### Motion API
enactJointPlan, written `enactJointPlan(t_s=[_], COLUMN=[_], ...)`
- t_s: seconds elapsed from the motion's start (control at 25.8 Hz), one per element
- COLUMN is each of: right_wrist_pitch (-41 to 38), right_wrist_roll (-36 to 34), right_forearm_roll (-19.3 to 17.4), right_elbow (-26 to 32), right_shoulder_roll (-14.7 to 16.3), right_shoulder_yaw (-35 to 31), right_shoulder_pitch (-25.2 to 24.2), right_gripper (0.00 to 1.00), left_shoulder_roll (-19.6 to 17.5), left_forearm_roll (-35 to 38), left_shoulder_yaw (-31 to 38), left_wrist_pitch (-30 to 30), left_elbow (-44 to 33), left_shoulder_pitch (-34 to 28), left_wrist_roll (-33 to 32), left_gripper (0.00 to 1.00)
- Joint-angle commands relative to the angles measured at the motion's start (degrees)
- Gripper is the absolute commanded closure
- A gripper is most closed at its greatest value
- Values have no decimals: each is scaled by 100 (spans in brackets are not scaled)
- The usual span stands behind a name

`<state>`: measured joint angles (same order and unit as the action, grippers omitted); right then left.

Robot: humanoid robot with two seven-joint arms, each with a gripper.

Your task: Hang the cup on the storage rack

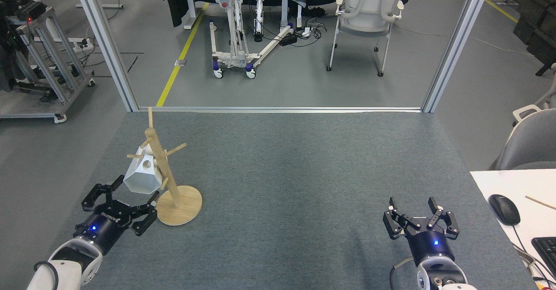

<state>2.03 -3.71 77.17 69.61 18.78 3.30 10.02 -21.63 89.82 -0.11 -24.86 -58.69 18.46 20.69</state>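
- Two grippers show in the head view; the left gripper (119, 196) sits low at the near left with its black fingers (100, 191) spread wide and nothing between them.
- Just above and beyond those fingertips the cup (143, 177) hangs on the storage rack (167, 173), tipped so that its faceted side and base face the camera; its mouth is turned away, so whether anything lies inside cannot be seen.
- A short peg (138, 156) on the rack's left side seems to carry the cup by its loop handle (147, 164), whose round hole shows as a dark dot; exactly how far the peg goes through is too small to tell.
- Judged from this, the hanging is done and the step in hand is the retreat: draw the left gripper back toward the near edge and slightly down, with the fingers apart, so no pad brushes the cup's lower facets.
- Any sideways sweep risks knocking the round disc base (186, 212), which lies just beside the gripper's right finger; a nudge there could tilt the slim pole and shake the cup off.
- The right gripper (419, 220) rests well apart at the near right over the grey carpet (295, 173), its fingers splayed and empty, and need not take part.
- A white desk (491, 181) with a mouse (504, 209) fills the right corner.
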Motion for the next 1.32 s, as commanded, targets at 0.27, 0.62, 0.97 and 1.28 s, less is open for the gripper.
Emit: enactJointPlan(t_s=[0.27,0.62,0.97,1.28], right_wrist_pitch=[-1,51,289,315], right_wrist_roll=[-7,37,28,28], right_forearm_roll=[-18,272,826,79], right_elbow=[106,1002,1635,1573], right_shoulder_roll=[12,-173,-76,-23], right_shoulder_yaw=[-5,74,-119,-286], right_shoulder_pitch=[44,149,-396,-360], right_gripper=[0,1,0,0], left_shoulder_roll=[212,924,1943,2541], left_forearm_roll=[-79,-1327,-1230,0], left_shoulder_yaw=[37,1233,899,-279], left_wrist_pitch=[473,1220,1255,1774], left_elbow=[-19,-1733,-2937,-2911], left_shoulder_pitch=[-299,-1767,-2101,-1469], left_wrist_roll=[-12,49,-355,-970], left_gripper=[0,0,1,1])
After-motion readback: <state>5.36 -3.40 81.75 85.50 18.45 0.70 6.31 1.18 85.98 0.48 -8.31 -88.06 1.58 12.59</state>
